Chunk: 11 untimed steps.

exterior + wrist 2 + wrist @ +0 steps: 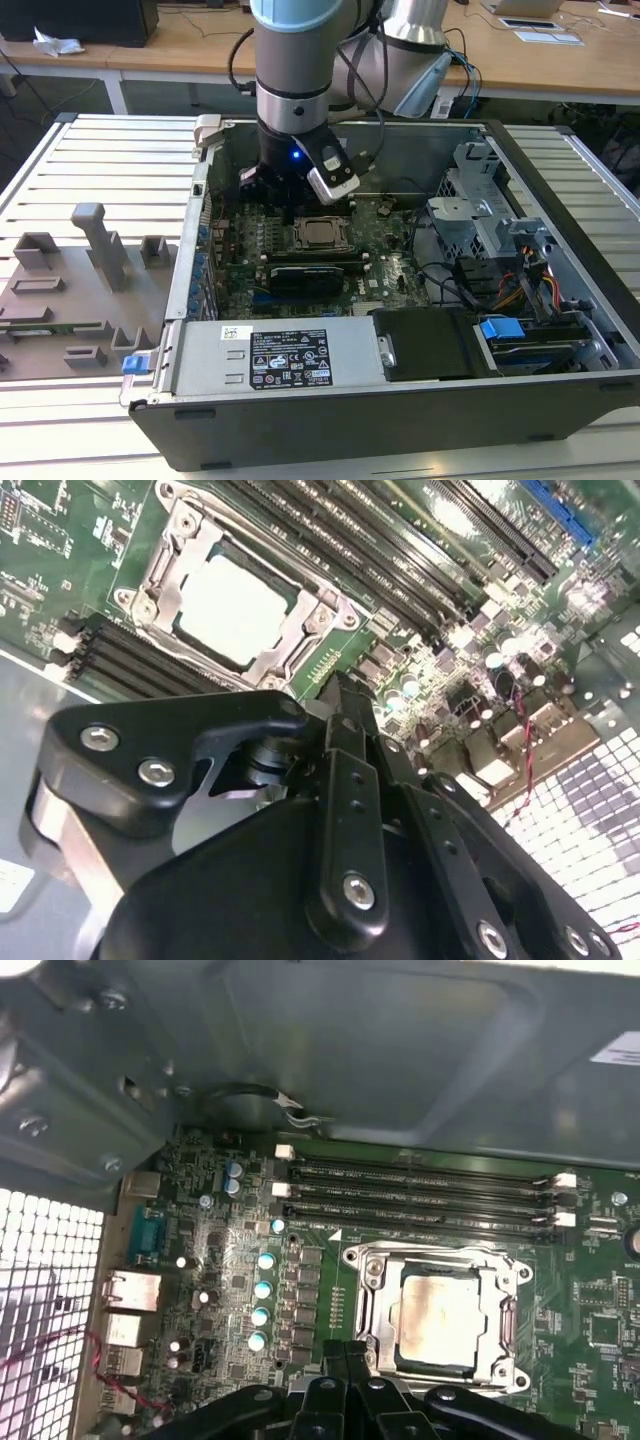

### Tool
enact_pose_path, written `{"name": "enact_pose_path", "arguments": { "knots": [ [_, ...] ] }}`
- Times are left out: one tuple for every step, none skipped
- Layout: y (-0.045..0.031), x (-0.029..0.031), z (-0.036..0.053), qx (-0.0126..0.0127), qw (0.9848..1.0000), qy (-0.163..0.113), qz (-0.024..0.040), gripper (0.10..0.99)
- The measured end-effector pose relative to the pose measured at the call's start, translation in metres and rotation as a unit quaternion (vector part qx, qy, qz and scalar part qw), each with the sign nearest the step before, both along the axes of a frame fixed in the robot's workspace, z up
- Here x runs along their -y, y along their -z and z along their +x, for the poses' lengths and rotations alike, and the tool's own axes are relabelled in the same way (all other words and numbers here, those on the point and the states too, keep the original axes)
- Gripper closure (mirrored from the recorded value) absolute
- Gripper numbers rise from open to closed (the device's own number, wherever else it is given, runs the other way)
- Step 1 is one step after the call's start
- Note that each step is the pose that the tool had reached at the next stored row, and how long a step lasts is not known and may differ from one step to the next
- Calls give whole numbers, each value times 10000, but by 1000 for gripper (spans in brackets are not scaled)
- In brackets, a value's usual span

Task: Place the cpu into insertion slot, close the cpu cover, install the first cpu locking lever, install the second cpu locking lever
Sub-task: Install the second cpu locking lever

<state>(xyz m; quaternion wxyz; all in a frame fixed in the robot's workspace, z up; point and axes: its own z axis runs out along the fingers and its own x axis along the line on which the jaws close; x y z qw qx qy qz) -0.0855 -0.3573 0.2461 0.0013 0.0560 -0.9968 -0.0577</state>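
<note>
The cpu (320, 233) (437, 1320) (232, 608), a dull silver square, lies flat in the insertion slot, whose pin field is hidden beneath it. The cpu cover (372, 1278) (300, 632), a silvery frame, lies down around the chip. I cannot tell how the locking levers stand. My gripper (288, 213) (345, 1358) (342, 695) hangs low over the green board just off the socket, on the exterior view's left of it. Its black fingers are pressed together, shut, with nothing between them.
Long black memory slots (420, 1200) (330, 560) run beside the socket. A black heat-sink block (305, 278) sits in front of it, with the power supply (290, 355) nearer. The case's metal wall (350, 1040) rises behind. Drive cage and cables (490, 240) crowd the exterior view's right.
</note>
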Motion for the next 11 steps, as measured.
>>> {"name": "enact_pose_path", "arguments": {
  "knots": [
    [1, -36, 3, -2, 10000, -1, -59, 980],
    [0, -67, 8, -7, 9999, 0, -110, 980],
    [1, -119, 26, -21, 9998, 0, -187, 980],
    [2, -163, 56, -41, 9997, -1, -256, 980],
    [4, -191, 83, -57, 9995, -2, -297, 980],
    [6, -210, 111, -73, 9994, -2, -328, 980],
    [10, -223, 146, -93, 9993, -1, -360, 980],
    [15, -232, 183, -112, 9992, -1, -389, 980],
    [23, -242, 241, -138, 9990, -3, -430, 980],
    [28, -248, 281, -156, 9988, -2, -460, 980],
    [32, -252, 319, -173, 9987, -3, -488, 980]
  ]
}}
